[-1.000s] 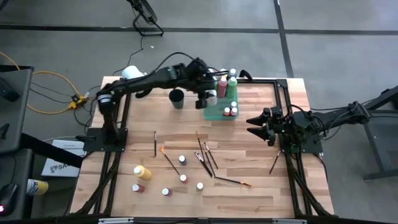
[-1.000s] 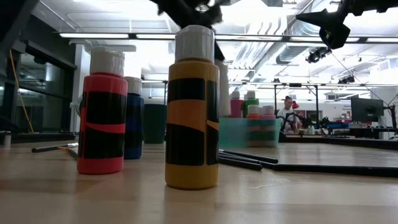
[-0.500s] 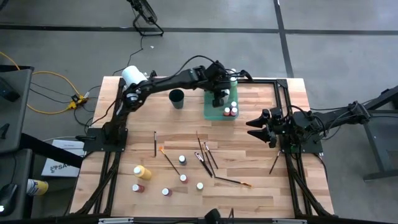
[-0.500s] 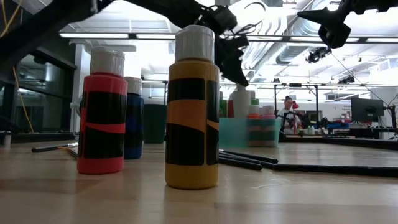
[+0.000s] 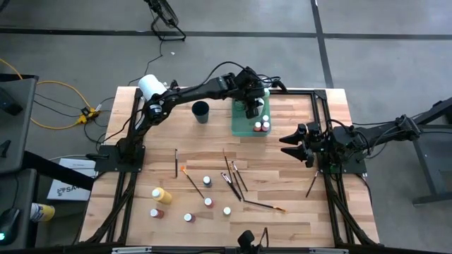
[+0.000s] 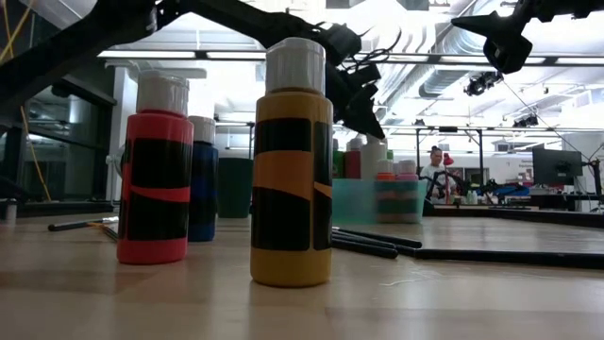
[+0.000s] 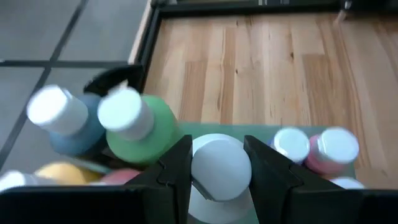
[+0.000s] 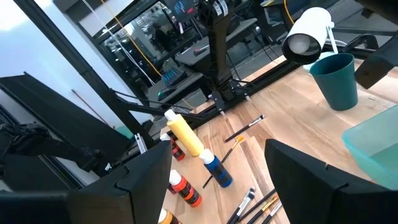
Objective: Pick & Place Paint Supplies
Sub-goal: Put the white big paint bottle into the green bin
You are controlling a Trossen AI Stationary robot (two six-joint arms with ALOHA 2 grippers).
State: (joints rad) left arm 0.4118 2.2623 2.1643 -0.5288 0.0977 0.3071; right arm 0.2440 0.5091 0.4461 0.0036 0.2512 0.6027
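White roll (image 5: 149, 85): far left corner of the table (image 5: 296, 212), lying on its side.
Loose bottles: yellow bottle (image 5: 161, 194) standing near the front left; red bottle (image 5: 156, 213) just beside it; four more small bottles, including one (image 5: 207, 180) by the brushes, stand toward the front middle.
Paintbrushes (image 5: 233, 178): scattered mid-table, one (image 5: 176, 162) apart to the left, one (image 5: 311, 183) at the right rail.
Dark cup (image 5: 200, 111): upright, between roll and tray.
Left gripper (image 7: 217, 167): reached across over the green tray (image 5: 242, 128); fingers clenched on a white-capped bottle (image 7: 219, 167), one finger each side of the cap.
Tray contents: green bottle (image 7: 138, 124), blue bottle (image 7: 65, 121), pink bottles (image 7: 323, 152) stand close around the gripped one.
Right gripper (image 5: 289, 144): waits above the table's right side, jaws spread apart, nothing between them.
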